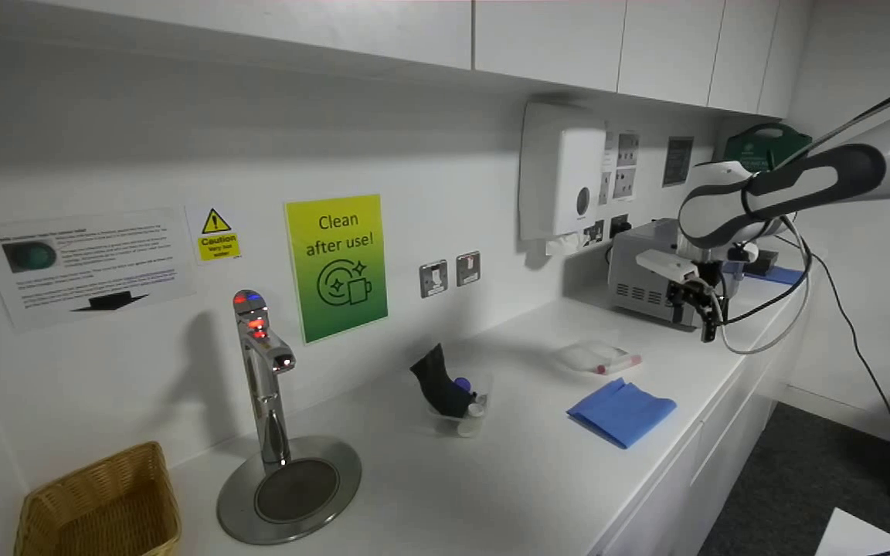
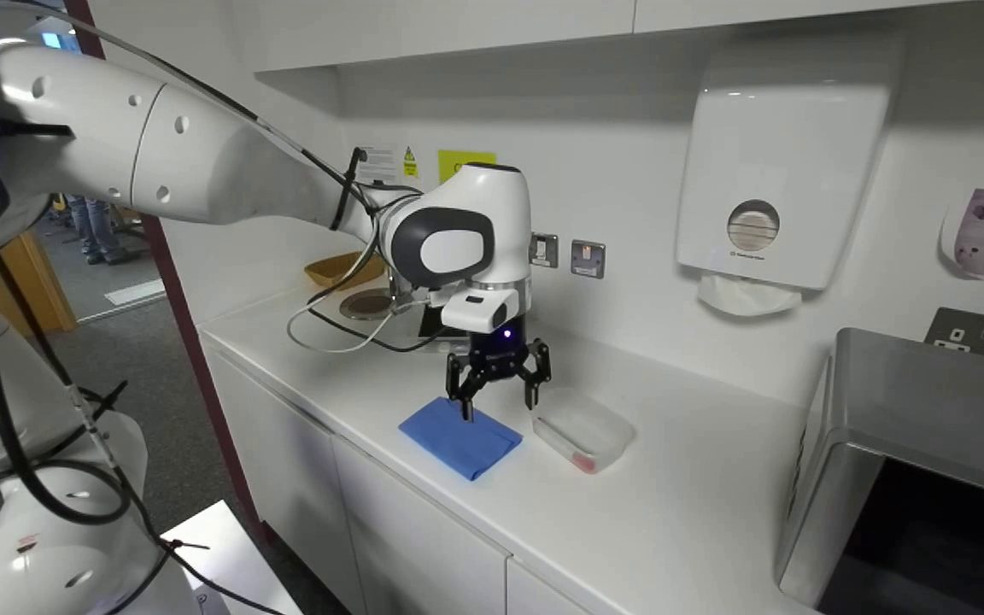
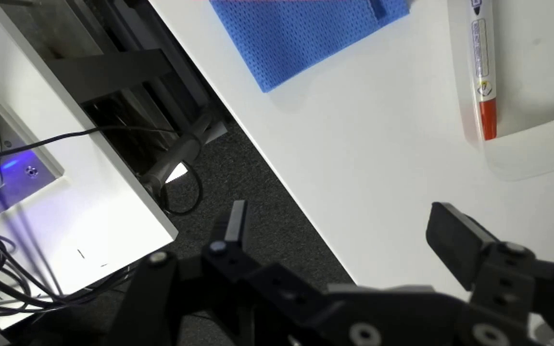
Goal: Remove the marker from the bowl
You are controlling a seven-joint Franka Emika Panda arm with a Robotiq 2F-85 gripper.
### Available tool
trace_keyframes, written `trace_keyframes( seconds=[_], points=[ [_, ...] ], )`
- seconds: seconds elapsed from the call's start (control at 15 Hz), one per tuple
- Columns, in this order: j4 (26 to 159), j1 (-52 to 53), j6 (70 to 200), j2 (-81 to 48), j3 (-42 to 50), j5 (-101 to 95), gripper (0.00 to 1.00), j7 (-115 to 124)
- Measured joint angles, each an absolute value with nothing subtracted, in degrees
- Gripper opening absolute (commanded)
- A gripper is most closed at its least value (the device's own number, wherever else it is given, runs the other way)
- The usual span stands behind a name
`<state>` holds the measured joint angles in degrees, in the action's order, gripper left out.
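The bowl is a clear plastic container on the white counter, seen in both exterior views [image 1: 578, 355] [image 2: 603, 420] and at the upper right of the wrist view [image 3: 532, 62]. A white marker with a red cap [image 3: 484, 67] lies inside it along one side wall. Its red end also shows in both exterior views [image 1: 621, 364] [image 2: 583, 462]. My gripper [image 2: 499, 412] is open and empty above the counter. In the wrist view its fingers are spread wide [image 3: 339, 204], with counter and floor between them; the container lies beyond the right finger. It also shows in an exterior view [image 1: 706, 328].
A folded blue cloth [image 2: 462, 437] lies beside the container. A second clear tub with a black item [image 1: 445, 390] stands near the wall. Also present are a tap [image 1: 263, 378], a wicker basket [image 1: 97, 502], a microwave [image 2: 928, 384] and a towel dispenser [image 2: 787, 171].
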<state>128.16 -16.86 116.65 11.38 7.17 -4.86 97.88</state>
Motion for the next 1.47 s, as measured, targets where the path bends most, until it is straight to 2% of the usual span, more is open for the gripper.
trace_keyframes(
  seconds=[0.47, 1.4, 1.47],
  points=[
    [122.2, -16.9, 117.4, 5.0, 9.2, -6.3, 1.00, 98.1],
    [101.9, -13.3, 117.5, -12.5, 10.8, -10.0, 1.00, 95.5],
    [100.9, -12.8, 117.5, -13.0, 10.8, -9.7, 0.98, 94.3]
  ],
)
